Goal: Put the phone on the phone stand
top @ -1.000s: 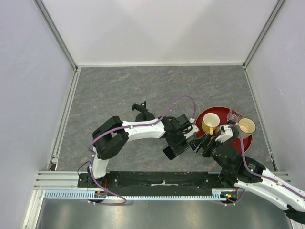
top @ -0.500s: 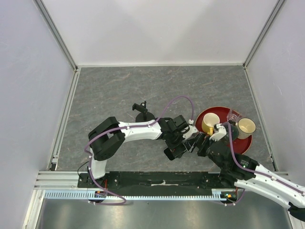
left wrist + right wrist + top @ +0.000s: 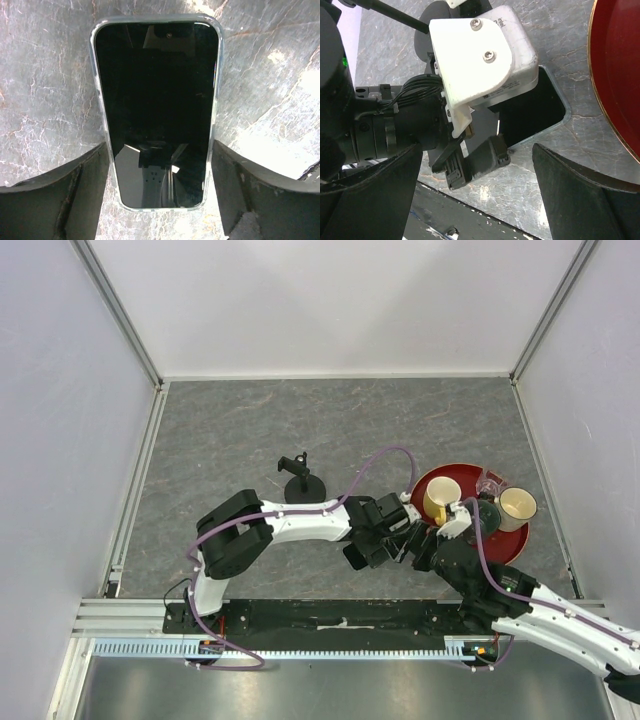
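The phone (image 3: 157, 110) lies flat on the grey table, screen up. My left gripper (image 3: 160, 200) is open and low over it, with one finger along each long edge of the phone's near end. In the top view the left gripper (image 3: 380, 538) covers most of the phone (image 3: 354, 557). My right gripper (image 3: 418, 546) is open and empty, just right of the left gripper. The right wrist view shows the left gripper's camera housing (image 3: 480, 55) and a corner of the phone (image 3: 542, 107) between my right gripper's (image 3: 477, 195) fingers. The phone stand (image 3: 297, 480) stands upright behind the left forearm.
A red plate (image 3: 507, 543) sits right of the grippers and carries two yellow cups (image 3: 441, 498) (image 3: 518, 503) and a clear cup (image 3: 491, 480). Its rim shows in the right wrist view (image 3: 620, 65). The black base rail (image 3: 340, 615) runs along the near edge.
My left gripper has stayed roughly in place over the phone. My right gripper has moved left, closer to the left gripper.
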